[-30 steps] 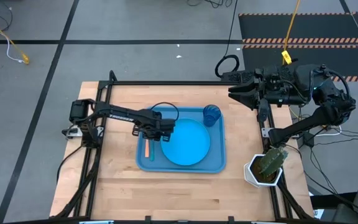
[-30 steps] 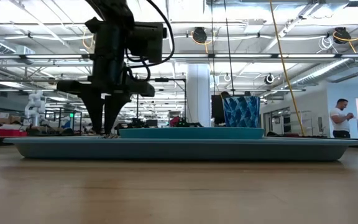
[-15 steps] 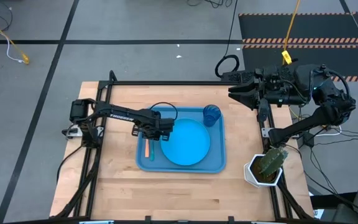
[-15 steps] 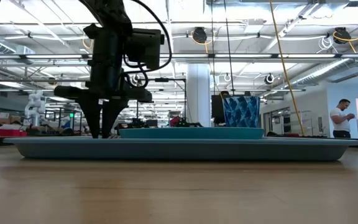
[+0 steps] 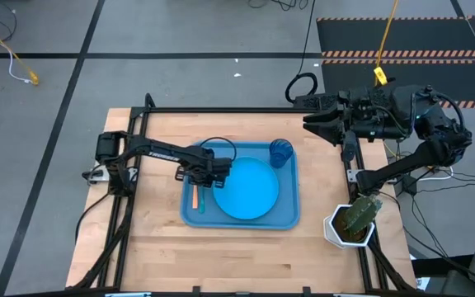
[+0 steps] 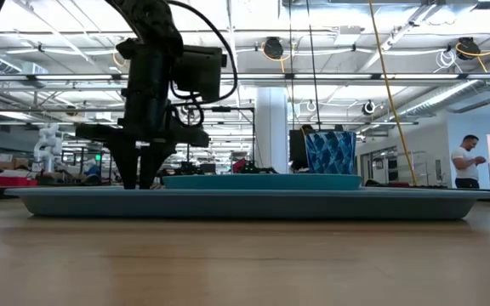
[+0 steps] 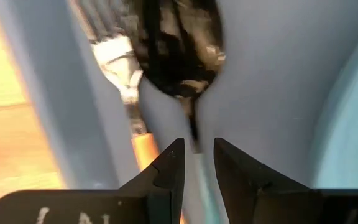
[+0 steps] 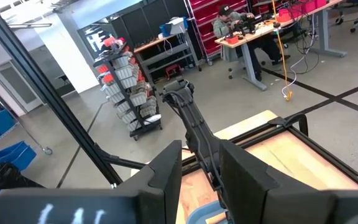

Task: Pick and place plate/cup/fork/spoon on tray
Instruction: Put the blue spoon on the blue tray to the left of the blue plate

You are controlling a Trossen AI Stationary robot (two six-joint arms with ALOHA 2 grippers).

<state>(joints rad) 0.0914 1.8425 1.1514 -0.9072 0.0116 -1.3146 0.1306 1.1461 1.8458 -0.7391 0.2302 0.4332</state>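
Note:
The blue tray [image 5: 287,216] lies mid-table. On it rest the round plate [image 5: 247,188], with the cup [image 5: 280,153] upright at the tray's far right corner. Along the tray's left side the fork [image 5: 195,198] lies flat, its orange handle [image 7: 146,146] beside the spoon [image 7: 179,56]. My left gripper [image 5: 200,175] points down over that left strip, part open around the spoon. My right gripper [image 5: 312,124] hangs high beyond the table's far right corner, open with nothing between its fingers [image 8: 166,168]. My left gripper holds its two fingers apart around the spoon's slim light blue handle [image 7: 194,134], close behind the dark bowl. The fingers come from above, pointing down, one on each side of the handle. The tray's rim hides the fingertips in the low view, so I cannot tell whether they touch the tray floor.
A white pot with a cactus [image 5: 353,223] stands at the table's near right edge. A black frame runs along the table's left, far and right edges. Bare wood lies in front of the tray. A person [image 6: 466,161] stands far off in the room.
My left gripper has sunk a little toward the spoon, still pointing down; its fingertips now dip behind the tray's rim in the low view.

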